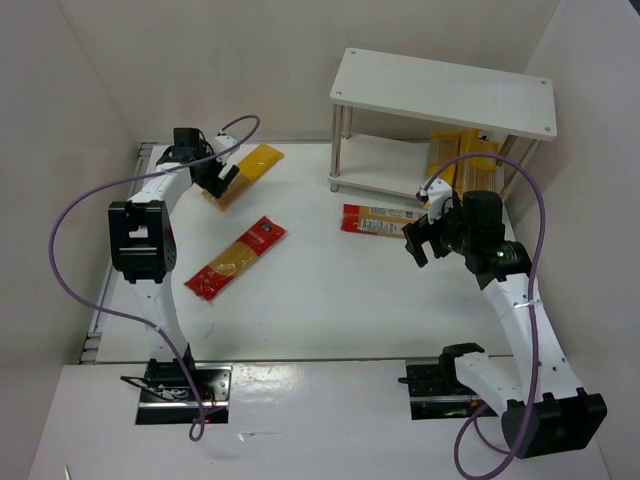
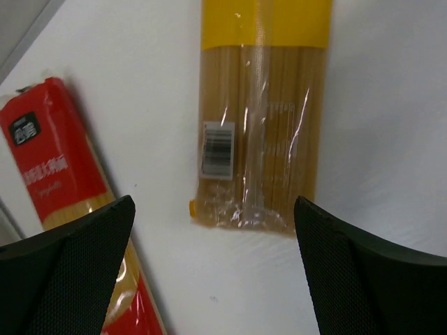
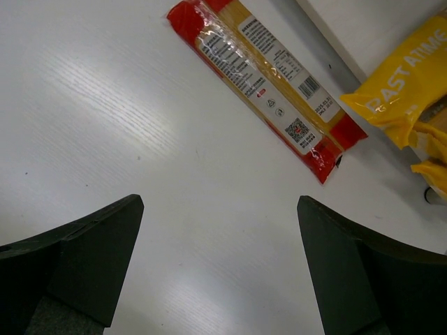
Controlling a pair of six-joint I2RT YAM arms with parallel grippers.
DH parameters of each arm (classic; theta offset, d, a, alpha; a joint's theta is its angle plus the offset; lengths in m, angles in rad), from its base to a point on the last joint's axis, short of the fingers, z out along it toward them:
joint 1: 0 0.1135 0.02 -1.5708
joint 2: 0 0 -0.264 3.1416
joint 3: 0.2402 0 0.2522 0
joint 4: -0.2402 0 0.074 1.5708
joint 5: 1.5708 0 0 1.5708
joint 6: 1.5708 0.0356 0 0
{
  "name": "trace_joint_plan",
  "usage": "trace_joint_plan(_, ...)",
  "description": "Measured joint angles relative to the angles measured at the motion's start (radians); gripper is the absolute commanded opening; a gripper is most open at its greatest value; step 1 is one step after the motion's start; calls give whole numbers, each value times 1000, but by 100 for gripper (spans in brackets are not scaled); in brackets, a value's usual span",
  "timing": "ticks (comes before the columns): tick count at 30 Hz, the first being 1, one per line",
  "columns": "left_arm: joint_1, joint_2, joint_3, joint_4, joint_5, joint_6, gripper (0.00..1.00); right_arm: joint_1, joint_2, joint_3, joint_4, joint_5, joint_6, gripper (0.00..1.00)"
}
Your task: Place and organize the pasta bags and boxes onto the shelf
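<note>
The white two-tier shelf (image 1: 445,88) stands at the back right, with yellow pasta bags (image 1: 462,155) on its lower tier, also seen in the right wrist view (image 3: 408,77). A red-ended pack (image 1: 378,220) lies in front of the shelf (image 3: 269,59). A red-labelled pack (image 1: 236,258) lies left of centre (image 2: 49,164). A yellow-topped spaghetti pack (image 1: 250,170) lies at the back left (image 2: 262,112). My left gripper (image 1: 218,180) is open just above that pack's near end (image 2: 213,279). My right gripper (image 1: 420,243) is open and empty above bare table near the red-ended pack (image 3: 220,272).
White walls close in the table on the left, back and right. The shelf's thin legs (image 1: 335,150) stand near the red-ended pack. Purple cables (image 1: 70,215) loop off both arms.
</note>
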Motion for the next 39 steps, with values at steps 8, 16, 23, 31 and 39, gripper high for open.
trace_joint_plan(8, -16, 187, 204, -101, 74, 66, 100, -80, -2, -13, -6, -61, -4, 99)
trace_joint_plan(16, -51, 254, 329, -184, 110, 106, 100, -105, -2, -14, -6, -77, -4, 99)
trace_joint_plan(23, -50, 359, 440, -240, 95, 105, 100, -119, -2, -23, -6, -81, -5, 99)
trace_joint_plan(31, -49, 478, 665, -406, 98, 108, 98, -122, -2, -26, -6, -83, -5, 99)
trace_joint_plan(39, -43, 661, 1089, -696, 148, 147, 0, -122, -6, -26, -5, -77, -4, 99)
